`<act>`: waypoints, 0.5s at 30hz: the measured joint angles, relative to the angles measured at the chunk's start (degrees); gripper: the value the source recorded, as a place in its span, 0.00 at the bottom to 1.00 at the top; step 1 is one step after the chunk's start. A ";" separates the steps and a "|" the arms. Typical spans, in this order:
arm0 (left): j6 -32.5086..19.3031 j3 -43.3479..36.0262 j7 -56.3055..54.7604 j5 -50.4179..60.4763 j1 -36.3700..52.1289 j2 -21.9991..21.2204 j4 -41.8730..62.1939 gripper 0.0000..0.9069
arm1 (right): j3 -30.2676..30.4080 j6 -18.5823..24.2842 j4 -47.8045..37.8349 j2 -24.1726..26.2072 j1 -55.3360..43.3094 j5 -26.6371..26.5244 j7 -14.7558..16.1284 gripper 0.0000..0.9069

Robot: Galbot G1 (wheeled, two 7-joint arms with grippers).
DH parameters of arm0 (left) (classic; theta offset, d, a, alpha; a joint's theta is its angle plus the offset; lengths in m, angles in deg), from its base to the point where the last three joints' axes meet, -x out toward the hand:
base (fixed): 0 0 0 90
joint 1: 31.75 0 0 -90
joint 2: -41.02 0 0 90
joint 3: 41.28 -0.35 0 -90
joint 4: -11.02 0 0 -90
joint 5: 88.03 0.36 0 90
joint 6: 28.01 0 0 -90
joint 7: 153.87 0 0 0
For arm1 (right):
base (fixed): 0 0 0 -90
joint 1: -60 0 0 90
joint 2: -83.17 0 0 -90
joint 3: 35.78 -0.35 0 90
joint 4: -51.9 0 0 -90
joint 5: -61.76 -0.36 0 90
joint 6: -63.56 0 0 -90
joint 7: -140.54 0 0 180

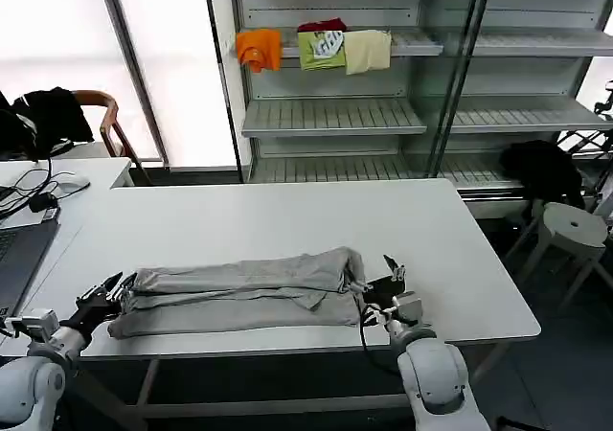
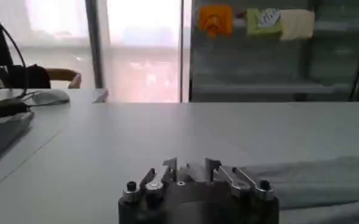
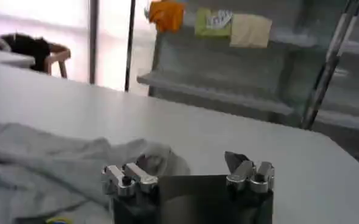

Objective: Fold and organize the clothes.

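A light grey shirt (image 1: pixel 239 292) lies folded into a long narrow strip along the front of the white table (image 1: pixel 287 211). My left gripper (image 1: pixel 115 292) sits at the strip's left end. In the left wrist view its jaws (image 2: pixel 190 165) stand a little apart with bare table between them, and the shirt (image 2: pixel 313 179) lies off to one side. My right gripper (image 1: pixel 383 276) is at the strip's right end. In the right wrist view the right gripper (image 3: pixel 188 167) is wide open, one finger against the bunched shirt (image 3: pixel 45 158), nothing between the fingers.
Orange (image 1: pixel 259 48), green (image 1: pixel 323 48) and cream (image 1: pixel 367 50) cloths hang on the shelf behind the table. A laptop (image 1: pixel 19 244) and cables sit on the left desk. A chair with a black garment (image 1: pixel 53 115) stands at the back left, a stool (image 1: pixel 573 225) to the right.
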State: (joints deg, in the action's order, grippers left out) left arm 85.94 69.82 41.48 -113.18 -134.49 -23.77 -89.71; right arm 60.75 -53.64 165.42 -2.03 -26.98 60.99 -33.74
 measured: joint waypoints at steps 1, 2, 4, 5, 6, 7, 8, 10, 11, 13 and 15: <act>0.03 -0.01 -0.87 0.03 -0.47 -0.38 -0.49 1.00 | -0.20 0.25 0.21 -0.07 -0.35 -1.02 -0.37 1.00; 0.11 -0.09 -1.70 0.11 -0.90 -0.85 -0.85 1.00 | -0.39 0.43 0.37 -0.17 -0.77 -2.11 -0.77 1.00; 0.27 -0.37 -3.35 0.19 -1.41 -1.75 -1.35 1.00 | -0.54 0.76 0.77 -0.38 -1.26 -3.71 -1.20 1.00; 0.34 -0.54 -4.13 0.20 -1.55 -2.18 -1.55 1.00 | -0.61 0.95 0.95 -0.50 -1.37 -4.46 -1.38 1.00; 0.41 -0.74 -5.00 0.20 -1.68 -2.66 -1.71 1.00 | -0.62 1.11 1.09 -0.61 -1.44 -5.06 -1.49 1.00; 0.49 -0.95 -5.82 0.20 -1.74 -3.07 -1.81 1.00 | -0.65 1.27 1.24 -0.69 -1.52 -5.59 -1.59 1.00; 0.56 -1.17 -6.51 0.19 -1.77 -3.45 -1.92 1.00 | -0.72 1.47 1.39 -0.81 -1.55 -6.09 -1.70 1.00; 0.69 -1.56 -8.01 0.19 -1.83 -4.07 -2.06 1.00 | -0.76 1.69 1.53 -1.03 -1.54 -6.82 -1.69 1.00; 0.72 -1.74 -8.67 0.16 -1.82 -4.35 -2.08 1.00 | -0.78 1.78 1.66 -1.08 -1.57 -7.16 -1.72 1.00; 0.75 -2.09 -9.81 0.15 -1.78 -4.88 -2.13 1.00 | -0.80 1.90 1.83 -1.18 -1.74 -7.68 -1.79 1.00; 0.78 -2.46 -10.90 0.16 -1.62 -5.35 -2.13 1.00 | -0.80 1.97 1.95 -1.31 -1.85 -8.11 -1.85 1.00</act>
State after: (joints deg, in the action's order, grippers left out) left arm 86.72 67.36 30.58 -113.02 -136.11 -29.12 -91.84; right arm 59.95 -51.67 167.37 -3.34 -28.83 52.88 -35.59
